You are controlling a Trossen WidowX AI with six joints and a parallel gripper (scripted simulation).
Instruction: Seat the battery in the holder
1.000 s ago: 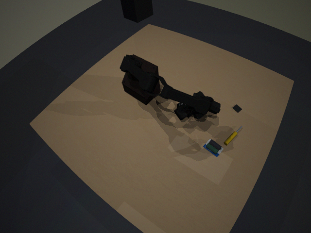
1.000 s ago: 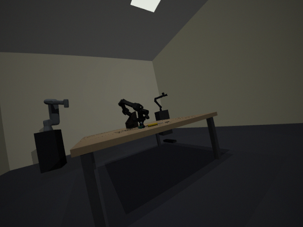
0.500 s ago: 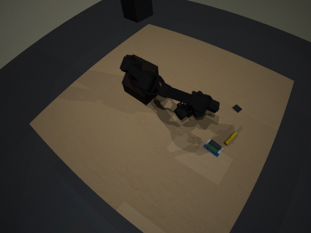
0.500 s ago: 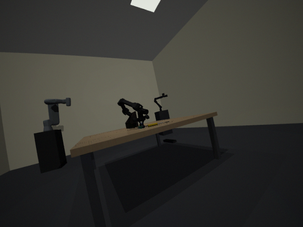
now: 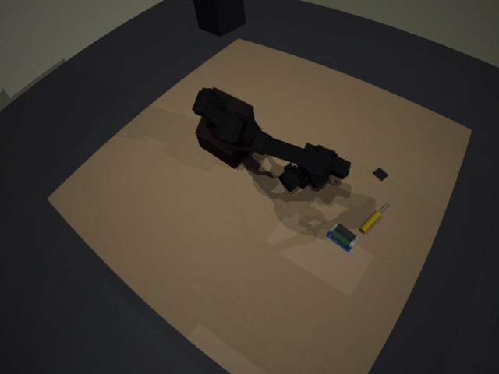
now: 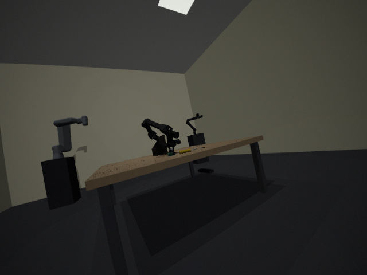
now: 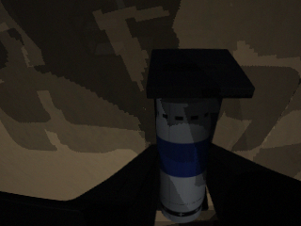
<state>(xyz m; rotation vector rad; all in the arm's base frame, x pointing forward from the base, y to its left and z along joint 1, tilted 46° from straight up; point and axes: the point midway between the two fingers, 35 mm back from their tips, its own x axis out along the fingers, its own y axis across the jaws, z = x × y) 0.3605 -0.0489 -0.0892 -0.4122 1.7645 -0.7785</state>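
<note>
My gripper (image 7: 180, 151) is shut on the battery (image 7: 182, 157), a white cylinder with a blue band. A dark square block overlaps the battery's upper end in the wrist view and hides it. In the top view my fingertips and the battery are hidden under the arm, up and left of the holder. The holder (image 5: 328, 234) has a blue base and pale ends. A green cylinder lies along one side of it, beside a dark grey strip; I cannot tell if that strip is an empty bay. In the exterior view my gripper (image 6: 171, 151) appears low, near the holder's green part.
A screwdriver with a yellow handle (image 5: 369, 222) (image 6: 184, 151) lies just right of the holder. A small dark square tile (image 5: 380, 174) lies farther back on the wooden table (image 5: 161, 241) (image 6: 124, 171). The arm's dark base block (image 5: 219, 149) stands left of the gripper.
</note>
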